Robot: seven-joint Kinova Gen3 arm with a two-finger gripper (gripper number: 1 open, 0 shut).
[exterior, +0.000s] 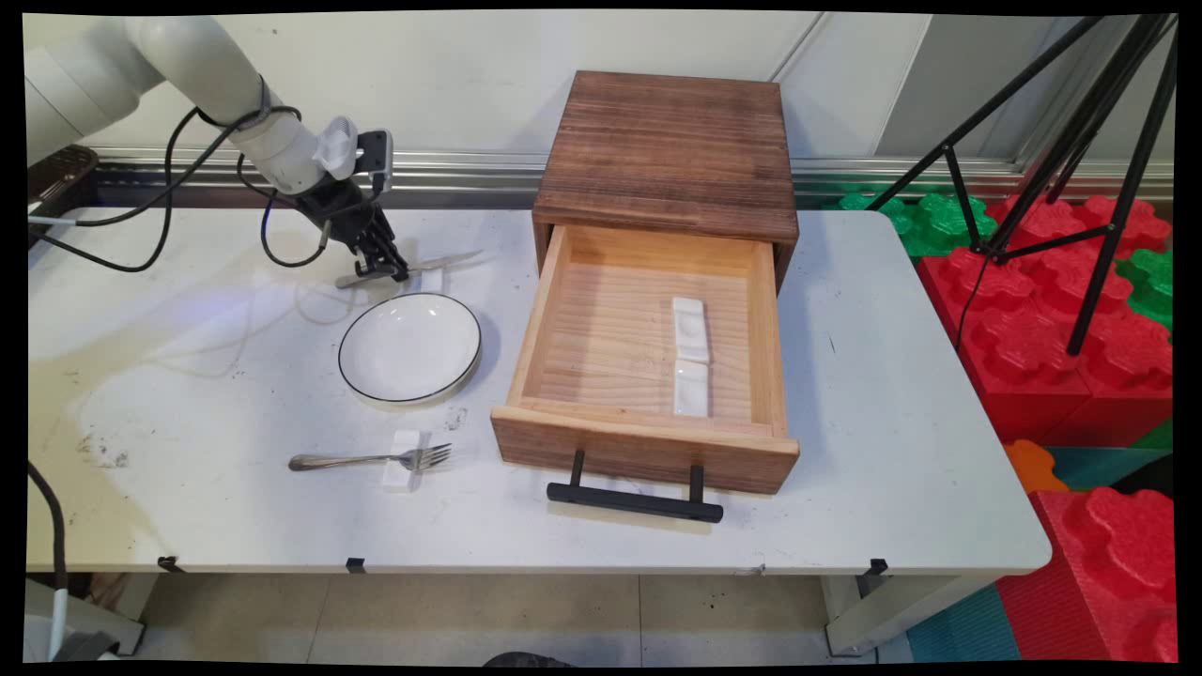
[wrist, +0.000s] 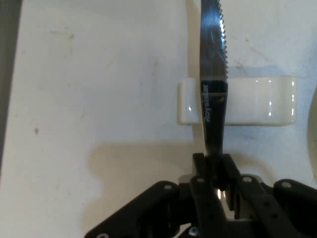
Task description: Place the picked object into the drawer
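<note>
Gripper (wrist: 213,166) clenched on knife (wrist: 213,74) handle, far left of table (exterior: 892,394). Blade lying across a white rest (wrist: 257,101), apparently touching it. Plate (exterior: 409,348) just near of the gripper. Fork (exterior: 371,459) nearer still, tines on another rest (exterior: 402,462). Open wooden drawer (exterior: 648,366) to the right, two white rests (exterior: 691,355) inside, end to end.

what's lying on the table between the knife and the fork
The white plate with a dark rim lies between them in the main view: the knife, held in the gripper, is behind it, and the fork in front of it.
</note>
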